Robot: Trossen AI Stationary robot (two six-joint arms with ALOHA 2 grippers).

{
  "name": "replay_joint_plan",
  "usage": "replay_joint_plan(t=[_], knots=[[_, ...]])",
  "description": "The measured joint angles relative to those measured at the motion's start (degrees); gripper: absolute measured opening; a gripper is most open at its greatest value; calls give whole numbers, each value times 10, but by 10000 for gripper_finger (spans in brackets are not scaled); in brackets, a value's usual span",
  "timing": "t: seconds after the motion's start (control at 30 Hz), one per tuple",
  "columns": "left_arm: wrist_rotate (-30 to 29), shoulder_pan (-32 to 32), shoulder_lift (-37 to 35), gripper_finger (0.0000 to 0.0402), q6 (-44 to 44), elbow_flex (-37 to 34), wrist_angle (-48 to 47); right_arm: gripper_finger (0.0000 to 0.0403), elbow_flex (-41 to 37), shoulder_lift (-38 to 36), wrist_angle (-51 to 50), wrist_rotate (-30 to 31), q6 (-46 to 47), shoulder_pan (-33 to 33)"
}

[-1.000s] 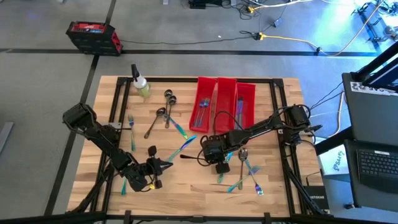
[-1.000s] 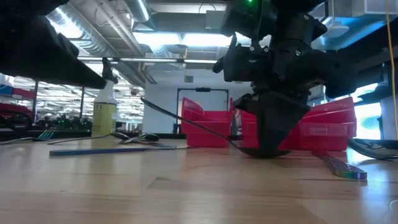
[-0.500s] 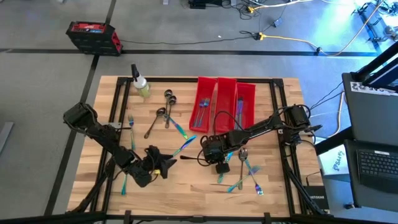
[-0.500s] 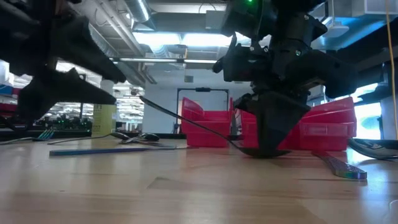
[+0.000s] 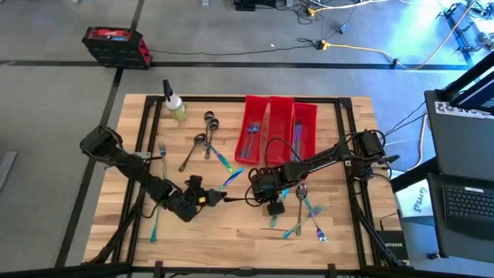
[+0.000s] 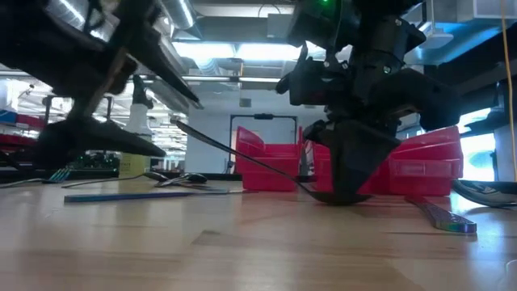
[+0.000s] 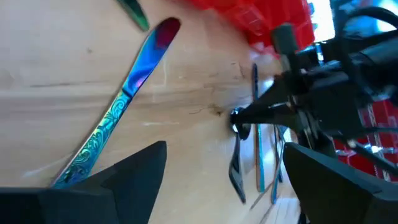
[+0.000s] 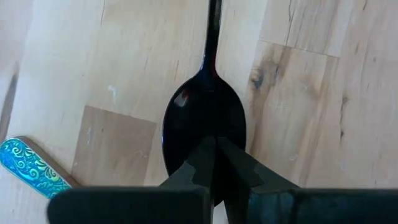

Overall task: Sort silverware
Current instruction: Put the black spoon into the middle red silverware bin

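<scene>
Black spoon [image 8: 205,124]; iridescent blue-teal knife [image 7: 121,102], scrollwork handle; red bins [image 5: 279,127]; pale wood table [image 5: 231,239].

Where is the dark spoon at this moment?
In the high view the dark spoon lies mid-table, just in front of the red bins, its bowl pinched by the shut right hand and its handle pointing toward the left hand.

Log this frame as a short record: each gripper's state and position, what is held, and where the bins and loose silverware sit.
left gripper: open, empty, low over the table's near-left area
right gripper: shut on the bowl of the dark spoon, handle tilted up toward the left arm
red bins: three, side by side at the far edge, some cutlery inside
loose silverware: iridescent knife by the left gripper; more scattered on both sides
</scene>
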Motion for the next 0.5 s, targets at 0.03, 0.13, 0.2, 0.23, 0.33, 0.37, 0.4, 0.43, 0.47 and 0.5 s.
replay_joint_plan(t=[0.03, 0.13, 0.2, 0.23, 0.33, 0.37, 0.4, 0.43, 0.47, 0.5], knots=[[15, 7, 0, 309, -8, 0, 0, 0, 0, 0, 0, 3, 0, 0], [51, 22, 0, 309, -13, 0, 1, 0, 0, 0, 0, 4, 0, 0], [78, 31, 0, 309, -12, 3, 4, 0, 0, 0, 0, 5, 0, 0], [94, 35, 0, 309, -9, 6, 4, 0, 0, 0, 0, 5, 0, 0], [120, 42, 1, 309, 2, 20, 1, 0, 0, 0, 1, 6, -5, 0], [121, 45, 1, 309, 3, 23, -1, 0, 0, 0, 2, 6, -6, 0], [121, 47, 1, 309, 3, 26, -2, 0, 0, 0, 4, 8, -6, 0], [122, 50, 1, 309, 4, 28, -2, 0, 0, 0, 6, 8, -6, 0], [122, 52, 1, 309, 6, 29, -3, 0, 0, 0, 8, 8, -5, 0], [123, 55, 1, 309, 10, 30, -3, 0, 0, 0, 9, 8, -5, 0]])
